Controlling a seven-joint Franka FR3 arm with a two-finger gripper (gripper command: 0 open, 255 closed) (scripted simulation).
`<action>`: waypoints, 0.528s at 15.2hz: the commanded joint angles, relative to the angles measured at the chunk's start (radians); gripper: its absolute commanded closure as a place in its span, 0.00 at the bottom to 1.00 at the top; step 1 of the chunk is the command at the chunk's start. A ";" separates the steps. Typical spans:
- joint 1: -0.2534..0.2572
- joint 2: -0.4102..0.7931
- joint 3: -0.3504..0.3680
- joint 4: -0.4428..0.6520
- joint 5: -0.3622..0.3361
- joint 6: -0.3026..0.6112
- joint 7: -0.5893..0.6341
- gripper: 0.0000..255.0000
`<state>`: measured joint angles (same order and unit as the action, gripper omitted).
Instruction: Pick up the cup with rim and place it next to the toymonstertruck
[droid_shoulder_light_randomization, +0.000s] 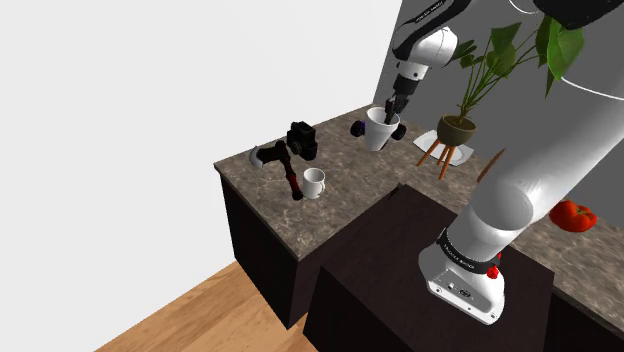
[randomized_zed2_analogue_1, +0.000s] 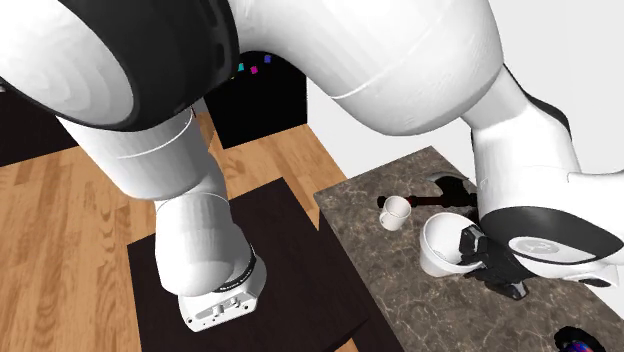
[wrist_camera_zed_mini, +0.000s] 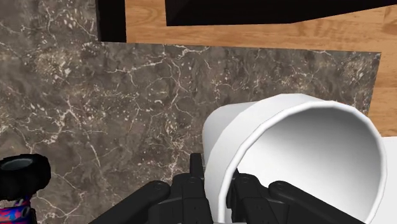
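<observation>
Gripper (wrist_camera_zed_mini: 215, 179) clamped on the white cup's (wrist_camera_zed_mini: 305, 159) wall, one finger inside. Cup's still a clear gap away from the toy truck (wrist_camera_zed_mini: 22, 175) at the counter's (wrist_camera_zed_mini: 127, 95) wall-side edge. Left: carry it over to the truck, set down, release.

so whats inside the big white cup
One finger of the gripper reaches inside the white cup, clasping its wall. The inner wall looks bare; its bottom is covered by the near wall.

Toy truck (droid_shoulder_light_randomization: 357, 130) a clear gap away from cup (droid_shoulder_light_randomization: 381, 128), bare counter (droid_shoulder_light_randomization: 345, 175) toward mug (droid_shoulder_light_randomization: 314, 182), potted plant (droid_shoulder_light_randomization: 456, 128) nearby
</observation>
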<state>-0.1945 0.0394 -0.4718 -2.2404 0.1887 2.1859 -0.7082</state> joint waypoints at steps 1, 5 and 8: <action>-0.026 0.054 -0.021 0.062 0.024 -0.022 -0.061 1.00; -0.087 0.169 -0.046 0.200 0.076 -0.078 -0.163 1.00; -0.142 0.260 -0.055 0.316 0.115 -0.127 -0.231 1.00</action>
<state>-0.3160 0.2623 -0.5239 -1.9704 0.2876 2.0774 -0.9125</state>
